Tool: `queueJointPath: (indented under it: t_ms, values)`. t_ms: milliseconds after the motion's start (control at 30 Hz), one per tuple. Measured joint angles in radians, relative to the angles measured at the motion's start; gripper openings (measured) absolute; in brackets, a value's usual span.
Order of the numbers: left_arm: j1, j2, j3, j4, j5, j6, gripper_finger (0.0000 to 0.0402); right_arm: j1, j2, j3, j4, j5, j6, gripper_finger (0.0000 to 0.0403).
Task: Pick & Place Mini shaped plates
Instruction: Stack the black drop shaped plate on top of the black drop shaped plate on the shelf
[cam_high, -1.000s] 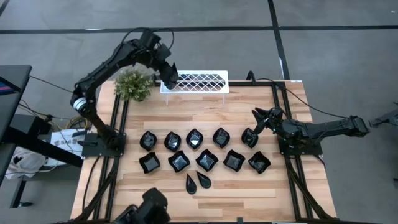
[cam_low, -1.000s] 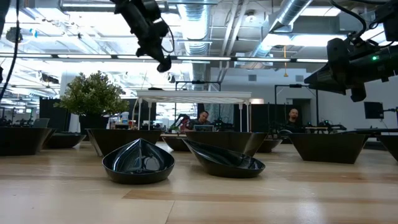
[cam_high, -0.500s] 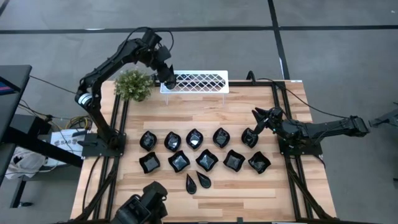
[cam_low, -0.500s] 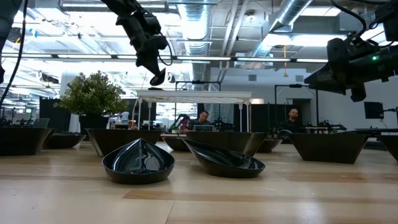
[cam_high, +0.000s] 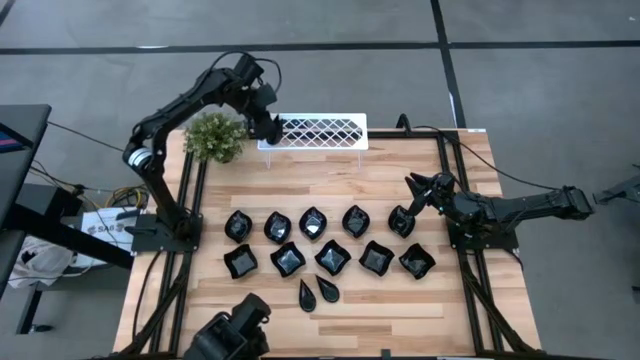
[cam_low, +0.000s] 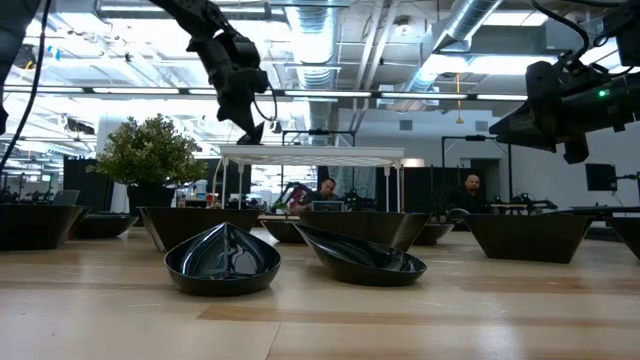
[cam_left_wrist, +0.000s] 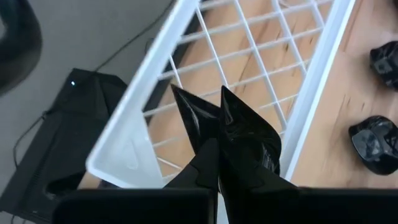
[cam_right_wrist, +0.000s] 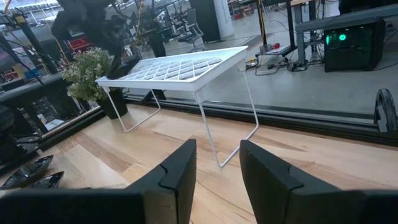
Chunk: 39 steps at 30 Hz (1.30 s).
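1. Black and glossy, the mini shaped plates (cam_high: 320, 250) sit in two rows on the wooden table (cam_high: 320, 180), with two slim teardrops (cam_high: 317, 292) at the near edge.
2. In the low view those two front dishes (cam_low: 222, 262) loom large, so the rows behind are only a line of dark rims.
3. Over on the right, the right gripper (cam_high: 415, 190) waits just beside the end plate (cam_high: 402, 221) of the back row. Its own wrist view shows the fingers (cam_right_wrist: 177, 177) parted with nothing between them.
4. Further back, the left gripper (cam_high: 267, 128) hangs at the left end of the white rack (cam_high: 320, 132), right next to the green plant (cam_high: 214, 136).
5. Its wrist view settles what the overhead cannot: the two fingers (cam_left_wrist: 249, 134) are closed over the lattice (cam_left_wrist: 249, 56), and a pointed plate shows between them.
6. My read: this is mid-placement, and a plate is carried. No dish shows on the rack from above, though the arm covers its left end.
7. Next move, I judge, calls for the left arm to set the held plate down on the rack and spread its fingers; glossy, thin edges could slip.
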Motion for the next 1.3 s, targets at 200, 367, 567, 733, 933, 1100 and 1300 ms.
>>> queueJointPath:
  t_ms: [200,367,567,733,933,1100,1300]
  values:
    - [0.0,0.007,-0.003,0.011,0.001,-0.009,0.0006,0.0,0.0,0.0,0.0,0.0,0.0,0.0119]
    - [0.003,0.007,-0.003,0.011,0.001,-0.011,0.0005,0.0,0.0,0.0,0.0,0.0,0.0,0.0119]
    - [0.002,0.007,-0.003,0.011,0.001,-0.011,0.0008,0.0,0.0,0.0,0.0,0.0,0.0,0.0119]
    - [0.003,0.007,-0.003,0.018,0.001,-0.01,0.0009,0.0,0.0,0.0,0.0,0.001,0.0,0.0119]
    - [0.003,0.007,-0.003,0.023,-0.007,0.007,0.001,0.0,0.0,0.0,0.0,0.001,0.0,0.0119]
    - [0.003,0.007,-0.003,0.023,-0.01,0.008,0.0011,0.0,0.0,0.0,0.0,0.001,0.0,0.0119]
    - [0.003,0.007,-0.003,0.027,-0.023,0.007,0.0045,0.0,0.0,0.0,0.0,0.001,0.0,0.0119]
